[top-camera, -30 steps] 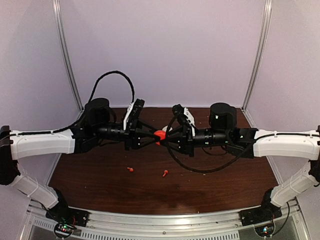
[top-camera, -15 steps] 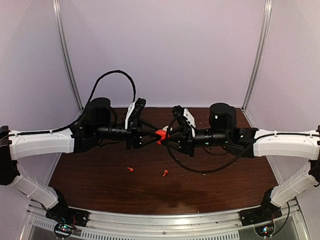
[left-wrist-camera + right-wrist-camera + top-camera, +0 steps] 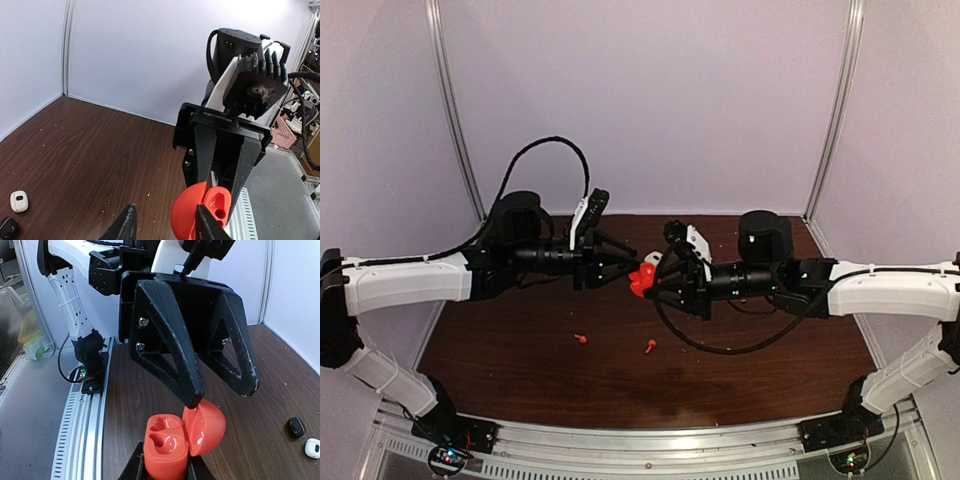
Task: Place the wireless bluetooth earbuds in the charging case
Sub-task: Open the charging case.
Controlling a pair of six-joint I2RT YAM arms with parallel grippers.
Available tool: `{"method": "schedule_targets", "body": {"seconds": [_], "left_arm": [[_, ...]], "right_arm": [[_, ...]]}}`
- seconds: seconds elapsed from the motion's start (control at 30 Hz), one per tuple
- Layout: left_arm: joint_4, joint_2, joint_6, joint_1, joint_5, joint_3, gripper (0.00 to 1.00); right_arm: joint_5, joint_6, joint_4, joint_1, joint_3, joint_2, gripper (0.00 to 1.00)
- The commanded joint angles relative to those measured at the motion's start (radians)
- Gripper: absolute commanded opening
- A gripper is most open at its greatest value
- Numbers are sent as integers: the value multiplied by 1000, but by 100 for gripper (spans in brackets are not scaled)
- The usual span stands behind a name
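**Spotter:** Why are both arms hanging in mid-air over the table [image 3: 520, 370] rather than working down on it?

**Operator:** I want the case where both wrist cameras can see into it. My right pincer [image 3: 166, 467] is clamped narrow on the base of the red charging case [image 3: 165, 445], with its two sockets facing up and empty

**Spotter:** And the left one?

**Operator:** My left pincer [image 3: 222, 390] is spread apart and holds nothing. One fingertip sits right at the lid [image 3: 205, 430], which stands swung open toward the back. I reckon that finger is there to prop the lid back, not to grip it

**Spotter:** Where are the earbuds?

**Operator:** Two red earbuds [image 3: 581, 338] lie on the table, nearer to me than the pincers. They are apart from each other, one just left of centre and the other [image 3: 649, 346] about at centre. Neither is in the case yet, so the real insertion has not begun

**Spotter:** Anything else down there?

**Operator:** A white case [image 3: 312, 447] and a black case [image 3: 296, 426], side by side toward the far part of the table, well apart from the earbuds
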Motion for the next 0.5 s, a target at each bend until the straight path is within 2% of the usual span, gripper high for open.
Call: {"method": "schedule_targets", "body": {"seconds": [0.0,0.47], "left_arm": [[43,21,-10,5,5,32,41],[11,-98,21,49,-63,-76,50]], "right_arm": [[-24,-18,13,7,-7,-32,0],[41,-71,26,2,-85,-107,0]]}}
